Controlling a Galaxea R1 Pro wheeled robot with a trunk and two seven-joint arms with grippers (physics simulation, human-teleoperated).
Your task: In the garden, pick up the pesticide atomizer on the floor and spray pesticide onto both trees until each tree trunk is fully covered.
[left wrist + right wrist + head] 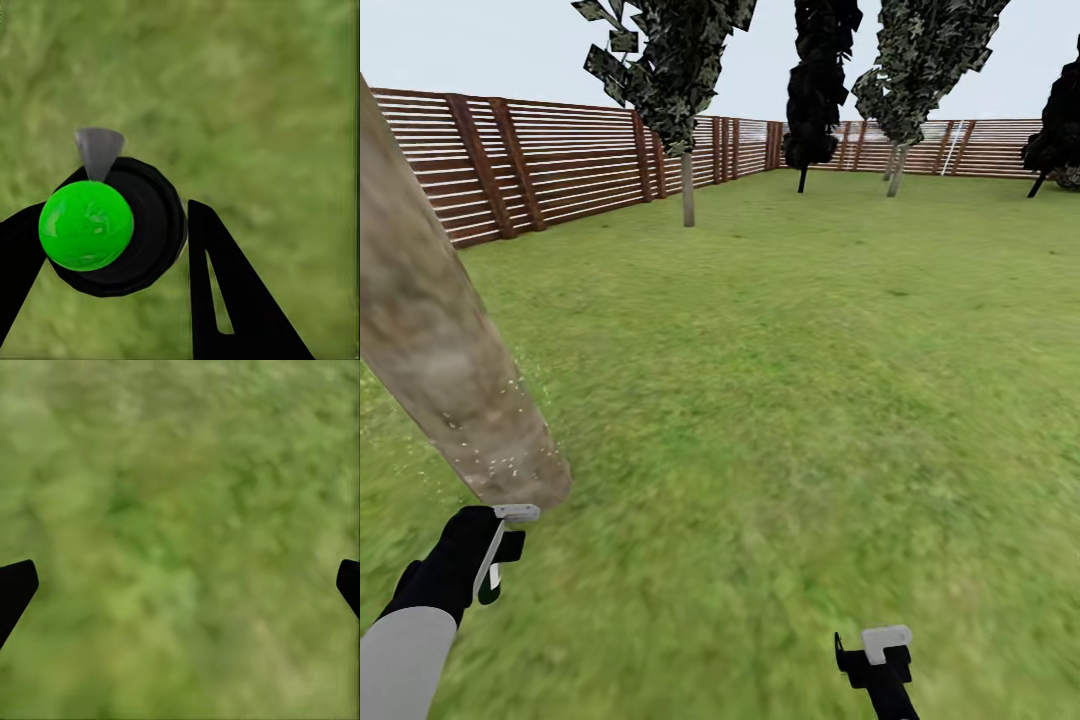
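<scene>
We stand on fenced lawn (780,400), a trunk (440,370) leaning across the frame's left. Our left end effector (112,251) is clamped on the atomizer (112,225), lower left in head view. It looks light, rigid and smooth-sided, so we judge the round body the best hold. The right end effector (180,585) hangs spread, empty.
</scene>
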